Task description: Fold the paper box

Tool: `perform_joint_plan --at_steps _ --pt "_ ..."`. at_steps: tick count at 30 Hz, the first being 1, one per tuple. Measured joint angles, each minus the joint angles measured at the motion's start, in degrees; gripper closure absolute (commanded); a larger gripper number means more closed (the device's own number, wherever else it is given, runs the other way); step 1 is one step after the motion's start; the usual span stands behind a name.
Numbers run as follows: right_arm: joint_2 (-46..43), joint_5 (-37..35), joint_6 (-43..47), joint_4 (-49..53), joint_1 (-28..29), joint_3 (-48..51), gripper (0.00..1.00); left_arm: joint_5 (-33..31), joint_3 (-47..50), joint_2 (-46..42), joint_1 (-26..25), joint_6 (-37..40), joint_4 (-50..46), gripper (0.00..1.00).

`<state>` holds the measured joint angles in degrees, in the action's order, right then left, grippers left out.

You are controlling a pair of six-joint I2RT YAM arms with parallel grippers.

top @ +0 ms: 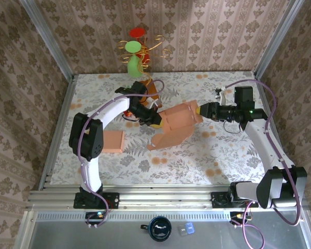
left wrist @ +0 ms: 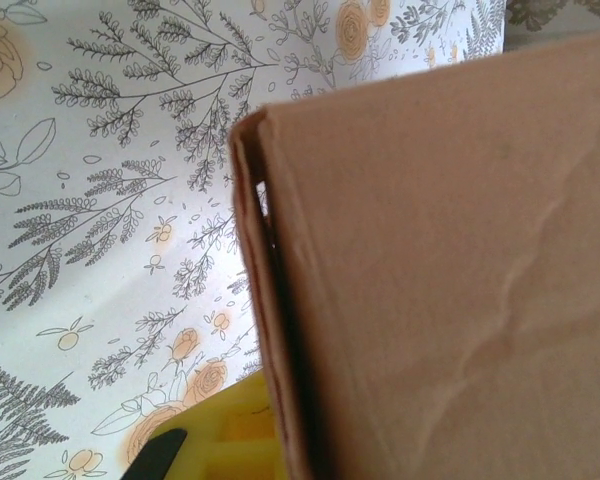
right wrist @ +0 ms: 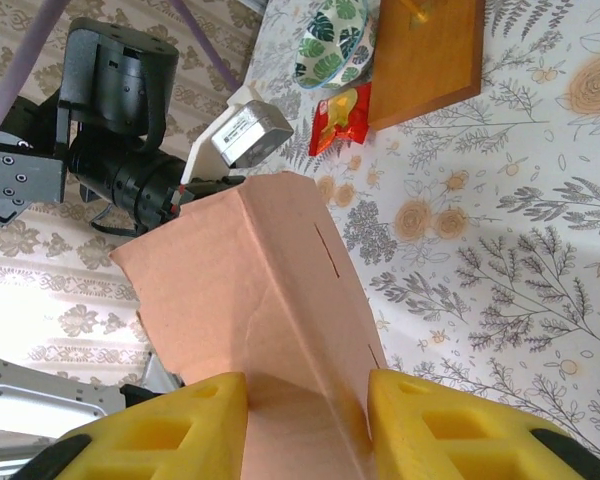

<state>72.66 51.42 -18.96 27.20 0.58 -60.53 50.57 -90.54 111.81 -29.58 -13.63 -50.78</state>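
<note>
- Left gripper (top: 150,118), centre-left of the top view: clamped tight on the left edge of the paper box (top: 179,124).
- Box sits mid-frame, half-formed.
- Right gripper (top: 201,110): jaws part-open astride the right flap (right wrist: 305,420); I cannot tell whether they grip it. The next move likely calls for a firm pinch, then folding the flap inward.

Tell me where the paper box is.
Top view: the paper box is mid-table, between the left gripper at its left edge and the right gripper at its right corner.

Walls (top: 223,31) in brownish damask wallpaper are enclosing the table (top: 197,155) on three sides. A white cloth printed with ferns and orange flowers is covering it. Metal posts (top: 44,36) are standing at the back corners.
</note>
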Motion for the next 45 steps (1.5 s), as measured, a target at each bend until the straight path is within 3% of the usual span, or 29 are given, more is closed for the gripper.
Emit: perform_joint_plan --at_steps 18,28,45 --pt "-0.09 -12.22 2.34 3.32 6.19 -2.05 0.70 -1.42 -0.74 0.00 -0.39 -0.02 -0.48 1.00" --pt "-0.07 -25.33 4.07 8.33 12.33 -5.77 0.67 -3.65 -2.78 0.00 -1.11 -0.35 -2.21 1.00" --pt "5.73 -43.82 4.04 13.92 20.72 -11.65 0.69 -7.80 -6.69 0.00 -3.13 -2.47 -6.36 1.00"
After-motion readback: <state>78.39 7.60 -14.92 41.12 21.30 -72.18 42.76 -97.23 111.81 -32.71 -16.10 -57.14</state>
